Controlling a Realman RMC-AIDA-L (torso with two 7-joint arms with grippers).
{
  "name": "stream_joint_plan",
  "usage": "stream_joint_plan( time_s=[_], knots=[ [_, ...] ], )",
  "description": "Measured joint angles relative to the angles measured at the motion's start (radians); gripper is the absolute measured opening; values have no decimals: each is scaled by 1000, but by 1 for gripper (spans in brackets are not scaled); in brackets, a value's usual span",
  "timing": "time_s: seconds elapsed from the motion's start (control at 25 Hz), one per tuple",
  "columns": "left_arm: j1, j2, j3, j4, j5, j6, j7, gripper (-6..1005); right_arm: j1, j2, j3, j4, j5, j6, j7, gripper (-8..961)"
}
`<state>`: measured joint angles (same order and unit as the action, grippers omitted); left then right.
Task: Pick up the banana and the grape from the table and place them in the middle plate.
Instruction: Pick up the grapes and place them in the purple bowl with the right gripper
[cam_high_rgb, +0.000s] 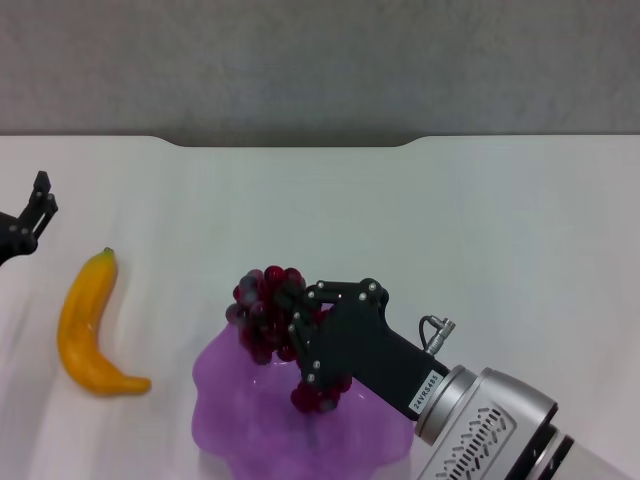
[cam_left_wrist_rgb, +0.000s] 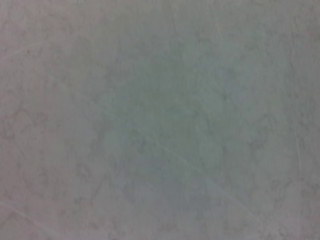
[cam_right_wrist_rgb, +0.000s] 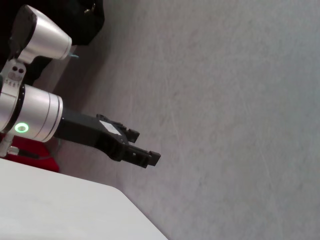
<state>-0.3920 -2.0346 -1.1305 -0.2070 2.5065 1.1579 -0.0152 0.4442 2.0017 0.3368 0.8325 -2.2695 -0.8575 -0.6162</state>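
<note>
Head view, looking down on a white table (cam_high_rgb: 480, 220). The right gripper (cam_high_rgb: 300, 335) reaches in from about four o'clock, its black fingers closed around the grape (cam_high_rgb: 268, 310), a bunch of dark red-purple grapes. The bunch hangs in the grip over the far rim of the middle plate (cam_high_rgb: 250, 420), a translucent purple dish with a wavy edge at six o'clock; part of the bunch shows above the fingers toward eleven o'clock and a smaller cluster shows below them. Whether the grapes touch the plate cannot be told.

The banana (cam_high_rgb: 85, 325) lies flat on the table at about eight o'clock, to the left of the plate and apart from it, its green stem tip pointing toward twelve o'clock.

The left gripper (cam_high_rgb: 35, 210) sits at the nine o'clock edge, beyond the banana's stem end and clear of it, holding nothing; its fingers are wide open.

Right wrist view shows the left gripper (cam_right_wrist_rgb: 145, 156) farther off, black and slim, extending from a silver arm above the table's white corner (cam_right_wrist_rgb: 60, 210).

Left wrist view shows only a plain pale grey surface.
</note>
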Motion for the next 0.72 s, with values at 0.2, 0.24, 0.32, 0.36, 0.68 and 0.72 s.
stream_joint_plan(
  time_s=[0.2,0.24,0.32,0.36,0.68,0.72],
  knots=[
    [-1,0,0,0,0,0,0,877,3,0,-6,-1,0,3,0,74],
    [-1,0,0,0,0,0,0,877,4,0,-8,-1,-1,3,0,77],
    [-1,-1,0,0,0,0,0,877,5,0,-14,-1,-1,3,0,84],
    [-2,-1,0,0,0,0,0,877,5,0,-16,-1,-1,4,0,87],
    [-2,-1,0,0,0,0,1,878,0,0,-21,6,7,-5,55,114],
    [-2,-1,0,0,0,0,2,878,1,0,-19,4,8,-5,70,118]
  ],
)
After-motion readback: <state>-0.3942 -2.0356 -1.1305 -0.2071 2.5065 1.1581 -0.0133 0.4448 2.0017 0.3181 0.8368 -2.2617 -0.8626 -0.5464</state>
